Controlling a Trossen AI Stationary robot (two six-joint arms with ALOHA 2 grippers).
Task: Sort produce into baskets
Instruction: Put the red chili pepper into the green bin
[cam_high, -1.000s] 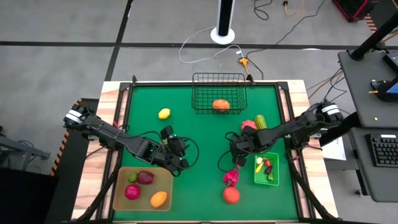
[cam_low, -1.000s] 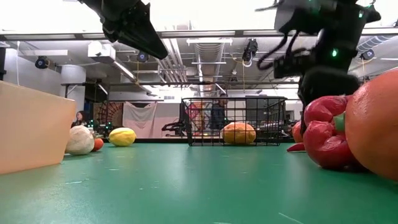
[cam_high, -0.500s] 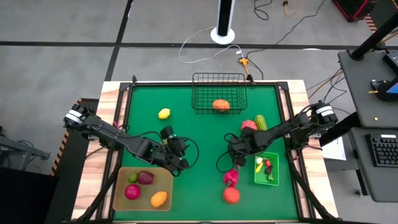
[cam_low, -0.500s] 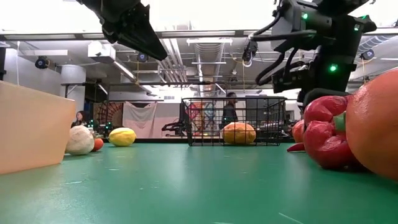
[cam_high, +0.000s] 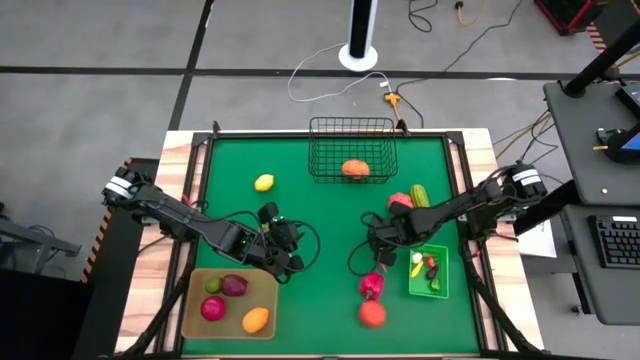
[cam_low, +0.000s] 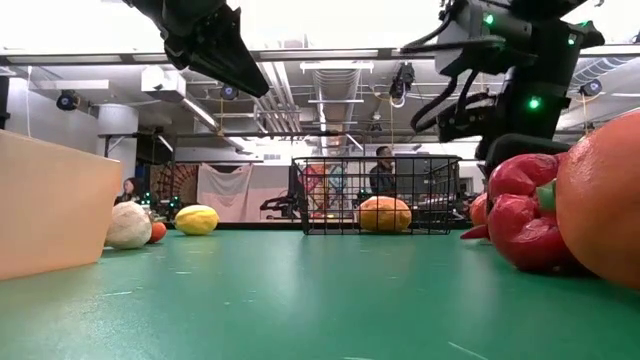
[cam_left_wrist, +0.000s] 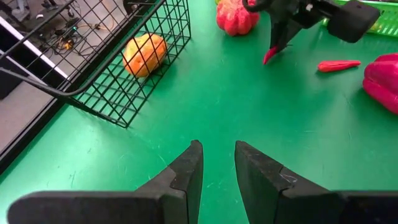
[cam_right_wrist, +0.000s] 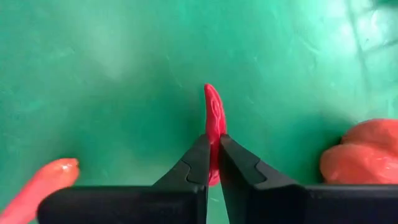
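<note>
Pinches a thin red chilli (cam_right_wrist: 215, 112) edge-on between the closed jaws of the right gripper (cam_right_wrist: 213, 143), low over the green tabletop (cam_high: 300, 210), just beside the bright green bin (cam_high: 443, 290). Looks like a fresh grasp: slim piece taken across its narrow side so it cannot roll out. Cannot tell whether the chilli has cleared the tabletop.

Holds the left gripper (cam_left_wrist: 217, 149) above the tabletop beside the tan tray (cam_high: 262, 285), jaws a little apart with nothing between them; seems to wait there so as not to cross the other arm's path.

Keeps the black wire basket (cam_high: 330, 130) at the far edge, with one orange piece (cam_high: 354, 168) inside. Shows the tan tray at the left near corner with four rounder pieces, green, dark red, pink and orange. Shows the green bin on the right with a few small slim pieces, probably the place meant for the chilli.

Leaves loose produce on the tabletop:
- orange-red ball (cam_high: 372, 314) and pink pepper (cam_high: 371, 285), near the bin
- red piece (cam_high: 400, 201) and green cucumber (cam_high: 419, 196), behind the right gripper
- yellow lemon (cam_high: 264, 182), well apart on the left
- second red chilli (cam_left_wrist: 339, 64), lying flat near the held one
</note>
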